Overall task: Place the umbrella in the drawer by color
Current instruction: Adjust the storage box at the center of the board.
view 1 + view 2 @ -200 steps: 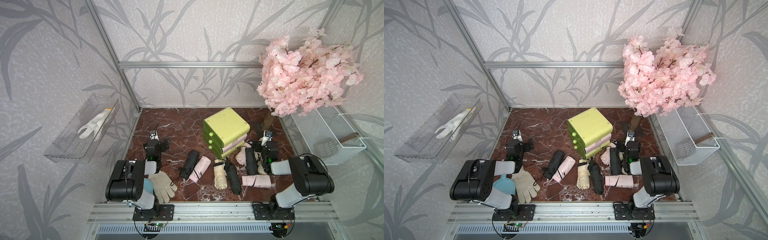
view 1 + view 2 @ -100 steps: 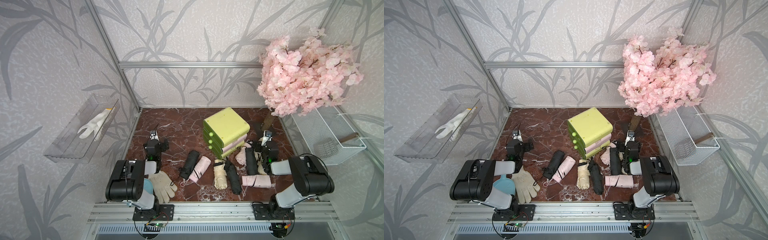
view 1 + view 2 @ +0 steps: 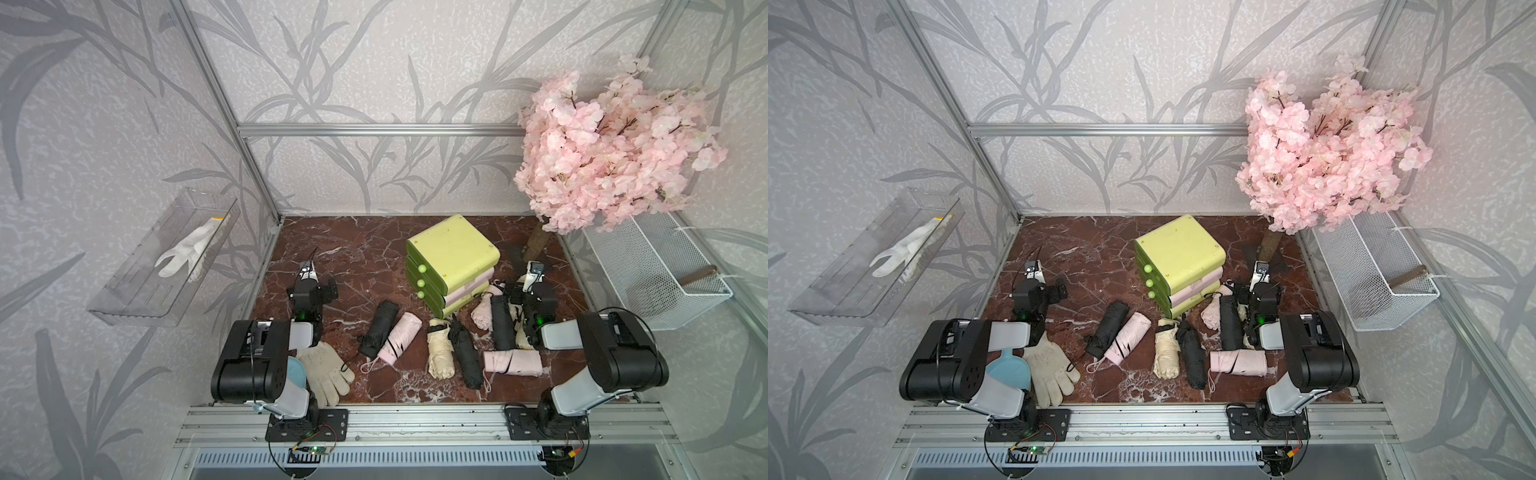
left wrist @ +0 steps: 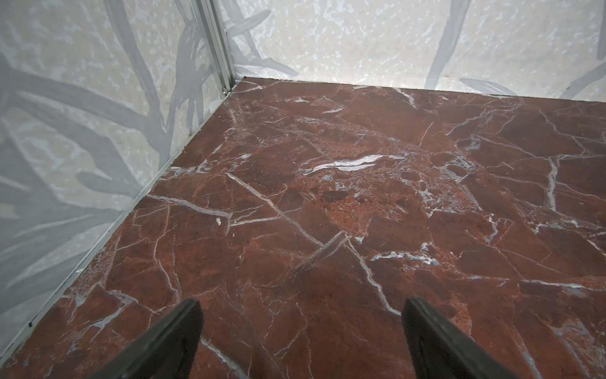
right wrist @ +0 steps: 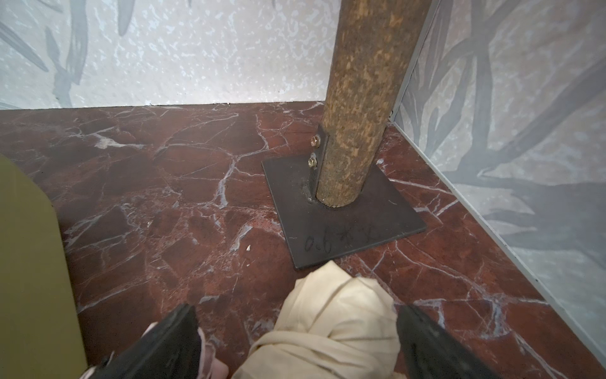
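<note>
The drawer (image 3: 453, 253) (image 3: 1179, 249), a lime chest with three round knobs, stands mid-table with its drawers shut. In front of it lie several folded umbrellas: black (image 3: 380, 322), pink (image 3: 399, 338), cream (image 3: 439, 353), black (image 3: 465, 353), pink (image 3: 513, 362) and black (image 3: 500, 322). My right gripper (image 3: 532, 276) (image 5: 295, 315) is open right of the chest, and a cream umbrella (image 5: 331, 328) lies between its fingers, ungripped. My left gripper (image 3: 308, 277) (image 4: 301, 308) is open and empty over bare marble at the left.
A pink blossom tree has its trunk (image 5: 357, 98) on a black plate (image 5: 344, 223) just beyond the right gripper. A wire basket (image 3: 652, 270) hangs on the right wall, a clear shelf (image 3: 137, 291) on the left. A cream glove (image 3: 324, 370) and blue scoop (image 3: 1009, 365) lie front left.
</note>
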Controlling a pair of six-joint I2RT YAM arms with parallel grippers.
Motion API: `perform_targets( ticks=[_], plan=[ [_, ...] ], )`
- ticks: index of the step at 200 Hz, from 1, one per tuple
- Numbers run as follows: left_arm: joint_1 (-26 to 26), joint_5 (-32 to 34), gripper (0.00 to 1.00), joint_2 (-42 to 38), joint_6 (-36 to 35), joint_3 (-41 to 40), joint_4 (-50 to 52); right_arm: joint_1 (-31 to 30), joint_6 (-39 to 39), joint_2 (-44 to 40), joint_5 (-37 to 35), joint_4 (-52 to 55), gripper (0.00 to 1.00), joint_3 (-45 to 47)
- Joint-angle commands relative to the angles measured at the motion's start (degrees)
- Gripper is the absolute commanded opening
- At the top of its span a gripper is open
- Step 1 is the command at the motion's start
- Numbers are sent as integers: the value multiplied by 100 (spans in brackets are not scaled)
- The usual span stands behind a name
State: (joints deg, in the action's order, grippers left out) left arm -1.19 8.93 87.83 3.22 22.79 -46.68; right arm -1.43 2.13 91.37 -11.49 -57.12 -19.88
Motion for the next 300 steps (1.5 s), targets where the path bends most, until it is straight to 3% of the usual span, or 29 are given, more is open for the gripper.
perform_targets(
  ticks=[1, 107, 140, 169, 196, 209, 228, 245, 276, 290, 300],
  plan=[
    [18, 31, 100, -66, 38, 80, 52, 20, 81, -41, 50, 26, 99, -86],
    [16, 87, 100, -227, 17, 36, 4, 20, 77, -42, 46, 17, 99, -91],
    [35, 1112, 100, -976, 654, 676, 2097, 19, 84, -41, 57, 27, 99, -88],
    [36, 1733, 100, -1433, 1131, 1182, 3359, 53, 148, -49, 10, 24, 99, -78],
    [27, 2146, 100, -1939, 2845, 1679, 4959, 68, 158, -56, 45, 10, 99, -76],
    [20, 1654, 100, -2316, 3478, 1515, 5031, 43, 109, -296, 59, 356, 99, -199],
    [6, 351, 100, -2768, 3644, 1221, 4200, -277, -62, -1198, -647, 2149, 99, -801],
    [35, -448, 100, -2746, 3712, 1545, 4142, -392, 830, -2047, -1055, 3303, 99, -1190],
    [239, -1971, 100, -1871, 3778, 2635, 4120, -524, 2512, -3342, -569, 5427, 99, -1687],
    [573, -2531, 100, -1226, 3498, 3455, 4341, -802, 2789, -3712, -393, 6084, 99, -1882],
    [947, -2571, 100, -818, 3135, 4050, 4616, -1087, 2978, -3913, -430, 6364, 99, -1975]
  ],
)
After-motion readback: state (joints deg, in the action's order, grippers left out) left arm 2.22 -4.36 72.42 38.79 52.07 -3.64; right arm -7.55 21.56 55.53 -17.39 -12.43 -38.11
